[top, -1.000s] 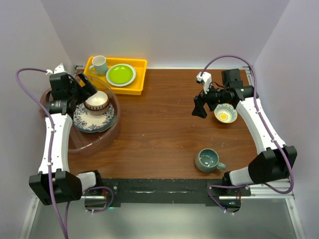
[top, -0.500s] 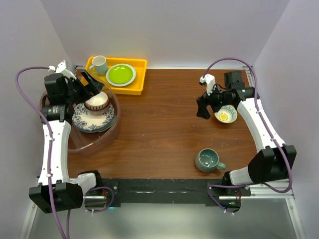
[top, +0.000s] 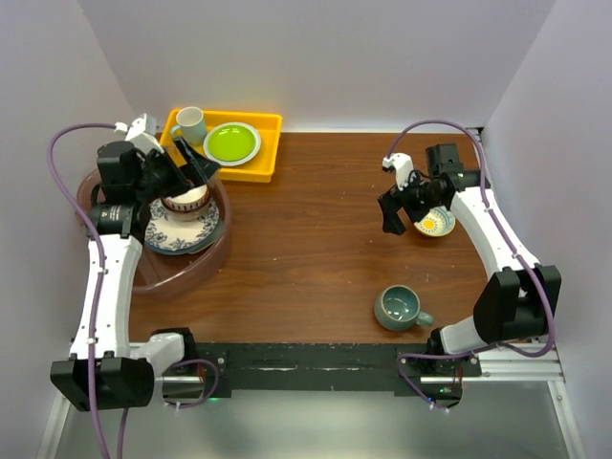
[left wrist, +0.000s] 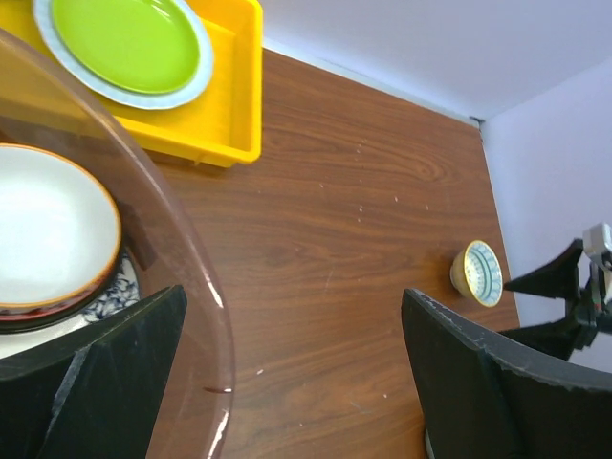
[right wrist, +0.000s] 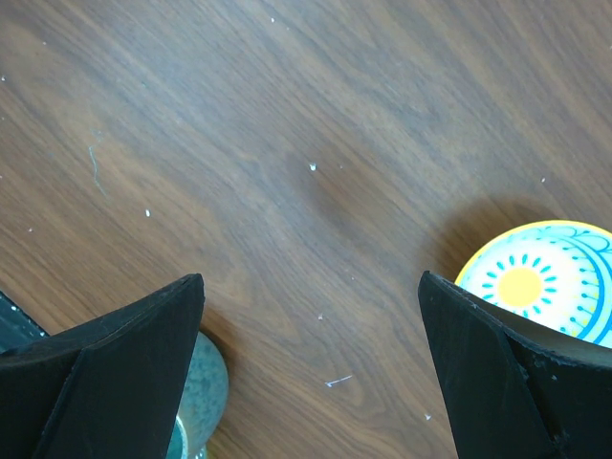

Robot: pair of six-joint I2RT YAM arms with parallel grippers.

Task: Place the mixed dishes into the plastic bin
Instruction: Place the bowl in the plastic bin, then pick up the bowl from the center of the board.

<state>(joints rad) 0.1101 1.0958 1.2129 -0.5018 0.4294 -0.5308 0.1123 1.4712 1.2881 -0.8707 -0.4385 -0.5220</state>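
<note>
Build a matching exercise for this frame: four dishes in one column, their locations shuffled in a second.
1. teal ceramic mug
2. lime-green round plate
3. cream-tan round bowl
4. small yellow-rimmed patterned bowl

A. on the blue-patterned plate in the transparent plastic bin
B. on the wooden table beside the right gripper
C. in the yellow rectangular tray
D. on the wooden table, near its front edge

Pairs: 1-D, 2-C, 3-A, 4-B.

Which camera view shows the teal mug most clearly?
The top external view: the teal mug appears whole, with its handle. The right wrist view catches only an edge; the left wrist view misses it.
</note>
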